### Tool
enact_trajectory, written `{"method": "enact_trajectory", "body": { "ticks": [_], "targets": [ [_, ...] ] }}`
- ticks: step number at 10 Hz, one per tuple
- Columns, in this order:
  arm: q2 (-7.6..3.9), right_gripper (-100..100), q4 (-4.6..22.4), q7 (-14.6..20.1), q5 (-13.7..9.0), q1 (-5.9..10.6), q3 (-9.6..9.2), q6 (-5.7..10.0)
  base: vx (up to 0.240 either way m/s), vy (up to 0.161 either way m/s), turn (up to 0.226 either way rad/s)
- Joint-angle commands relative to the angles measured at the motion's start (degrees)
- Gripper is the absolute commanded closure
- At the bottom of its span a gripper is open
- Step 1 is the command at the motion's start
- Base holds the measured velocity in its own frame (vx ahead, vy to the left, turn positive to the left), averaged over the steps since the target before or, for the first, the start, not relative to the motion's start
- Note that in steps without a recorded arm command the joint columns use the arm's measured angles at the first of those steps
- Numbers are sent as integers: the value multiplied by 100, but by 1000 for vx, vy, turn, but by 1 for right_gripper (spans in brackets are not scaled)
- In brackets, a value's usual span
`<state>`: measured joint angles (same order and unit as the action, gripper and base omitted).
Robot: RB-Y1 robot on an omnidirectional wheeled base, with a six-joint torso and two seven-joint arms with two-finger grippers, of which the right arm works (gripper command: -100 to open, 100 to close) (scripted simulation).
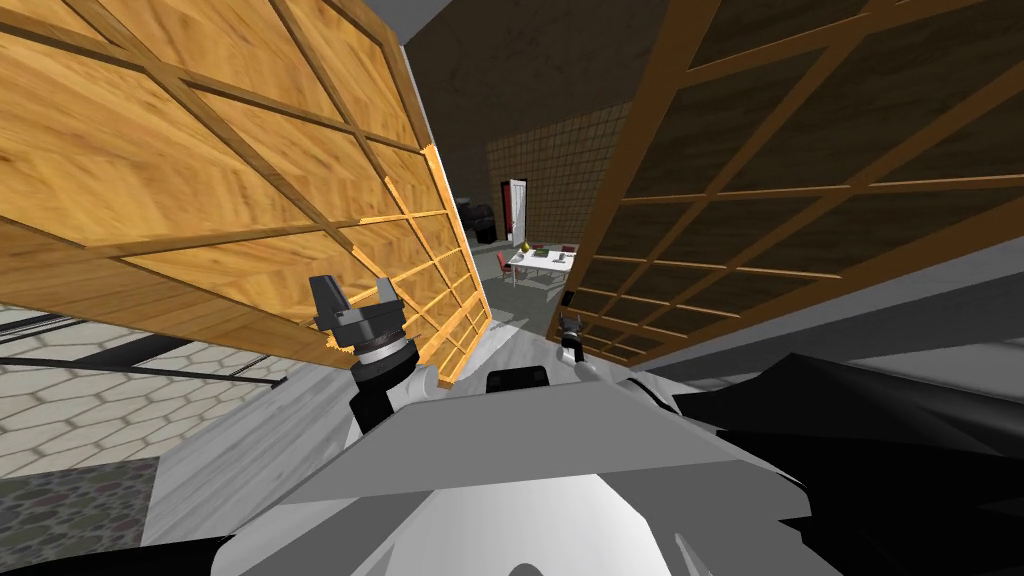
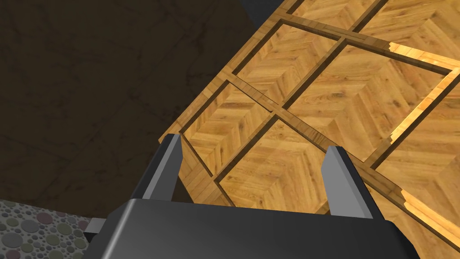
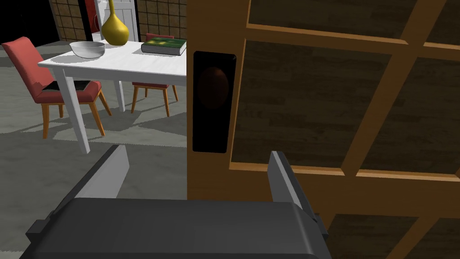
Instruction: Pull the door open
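Two big lattice doors here. The dark door (image 3: 341, 108) is on the right arm's side and already stands ajar, with the room beyond showing past its edge. The lighter wood door (image 2: 323, 85) is on the left arm's side.

Past the dark door's edge there's a white table (image 3: 134, 63) with a red chair (image 3: 31, 58) beside it.

The right gripper (image 3: 196, 153) has its fingers spread apart with nothing between them. The door's edge runs straight ahead through the gap.

The left gripper (image 2: 252, 143) is spread wide too, holding nothing, pointed at the lighter door's lattice.

The black handle plate (image 3: 214, 102) sits on the dark door's edge, just beyond the right fingertips and not touched.

On the table are a green book (image 3: 164, 46), a bowl (image 3: 87, 48) and a yellow vase (image 3: 115, 27).
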<state>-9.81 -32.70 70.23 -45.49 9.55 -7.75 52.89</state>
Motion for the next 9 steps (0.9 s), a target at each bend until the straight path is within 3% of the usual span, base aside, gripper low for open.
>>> {"method": "enact_trajectory", "body": {
  "ticks": [1, 2, 3, 6, 9],
  "targets": [
    [-12, -100, 166, 102, -42, 71, -15, 50, 25, -24, 32],
    [-18, -100, 312, 197, -114, 129, -27, 86, 45, -37, 56],
    [-18, -100, 206, 137, -76, 78, -20, 61, 24, -21, 16],
    [-340, -100, 252, 536, -70, -102, -33, 82, 206, -1, 53],
    [-340, -100, 252, 536, -70, -102, -33, 82, 64, -6, 5]
  ]
}}
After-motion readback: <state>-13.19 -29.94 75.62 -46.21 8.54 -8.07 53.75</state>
